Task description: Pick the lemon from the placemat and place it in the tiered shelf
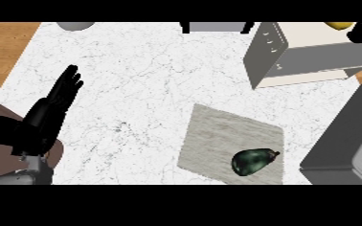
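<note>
- Showing only as a sliver of black at the view's upper right edge, the right robot hand point(356, 34) is mostly cut off; I cannot tell whether it is clenched, released or grasping anything.
- Touching that sliver on its left is a small yellow shape point(339, 25), most likely the lemon. It is off the placemat and up by the far edge of the tiered shelf. Whether it is held or resting there is hidden.
- Just below and left of the right robot hand sits the tiered shelf point(311, 52), a pale boxy unit with a grey side wall, tilted in the view.
- A grey box-like object stands at the lower right edge of the view, below the shelf.
- Well below the right robot hand lies the placemat point(219, 134), a grey woven rectangle carrying only a dark green stemmed fruit point(253, 161) near its near corner.
- Far across the white marbled surface point(141, 76), at the left edge, the left robot hand point(51, 110) rests released, fingers straight and pointing up, holding nothing.
- Handling, as a judgement: a lemon is light, fairly stiff and not fragile. Its waxy, rounded skin can roll or slip, so it is best taken round its middle, across the short axis. It should then be set down flat on a tier rather than let go from above.
</note>
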